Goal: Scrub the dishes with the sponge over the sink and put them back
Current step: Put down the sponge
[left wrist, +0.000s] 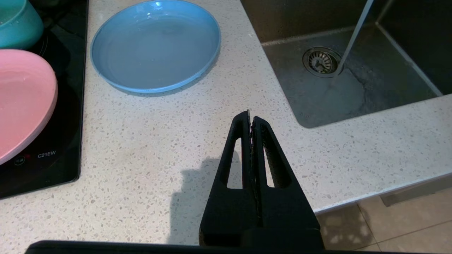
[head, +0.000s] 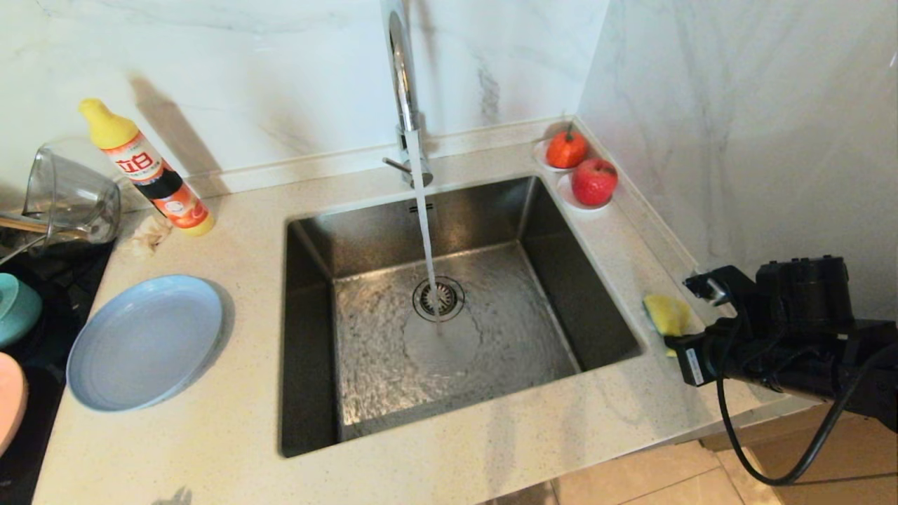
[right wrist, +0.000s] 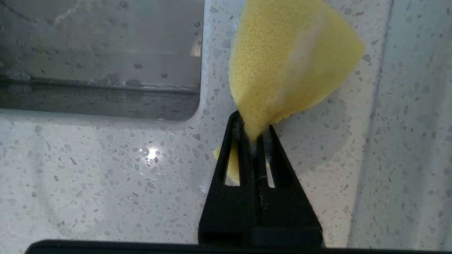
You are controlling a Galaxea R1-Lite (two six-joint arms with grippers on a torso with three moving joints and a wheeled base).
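Right wrist view: the right gripper pinches one end of the sponge over the counter, just beside the sink's right rim. The left gripper, fingers pressed together and holding nothing, hangs above the counter's near edge. Farther off lie the grey-blue plate, pink plate and bowl; water runs from the faucet.

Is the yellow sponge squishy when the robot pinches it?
Probably yes. The right end effector is shut on one corner of the sponge, squashing it to a thin point while the rest fans out. It looks light and airy. A pale wet-looking patch suggests that it may drip or slip.
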